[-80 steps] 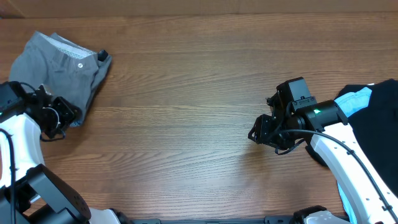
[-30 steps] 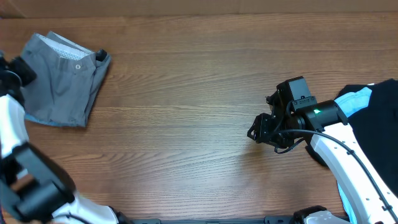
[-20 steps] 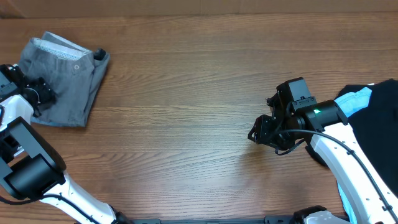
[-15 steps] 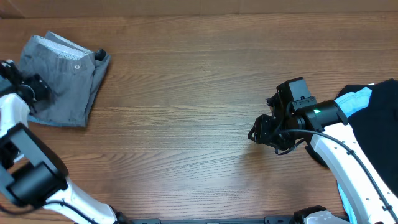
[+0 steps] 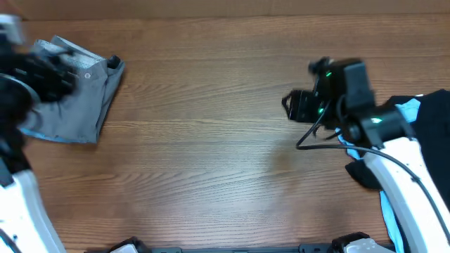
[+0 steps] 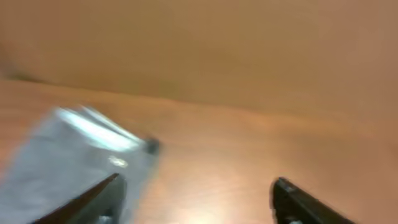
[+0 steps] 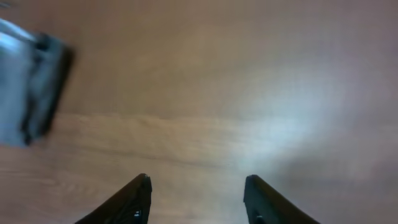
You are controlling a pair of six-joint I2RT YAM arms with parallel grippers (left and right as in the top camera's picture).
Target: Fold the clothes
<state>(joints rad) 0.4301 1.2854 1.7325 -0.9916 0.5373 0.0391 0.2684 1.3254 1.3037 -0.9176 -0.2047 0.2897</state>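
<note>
The grey shorts (image 5: 84, 102) lie folded at the table's far left, waistband button up; they also show in the left wrist view (image 6: 62, 168) and, blurred, in the right wrist view (image 7: 25, 87). My left gripper (image 5: 56, 76) is blurred with motion, raised over the shorts' left part, open and empty (image 6: 196, 199). My right gripper (image 5: 290, 105) hangs over bare wood right of centre, open and empty (image 7: 198, 199). A black garment (image 5: 429, 133) with a sky-blue one (image 5: 404, 112) lies at the right edge, partly under the right arm.
The wooden table (image 5: 204, 147) stretches between the two arms. A brown wall (image 6: 199, 50) stands behind the table's far edge. The right arm's cable (image 5: 320, 133) loops below the gripper.
The left arm has swung about over the shorts and now blurs, raised above them. The right gripper has lifted and moved toward the far edge. The shorts have stayed in place.
</note>
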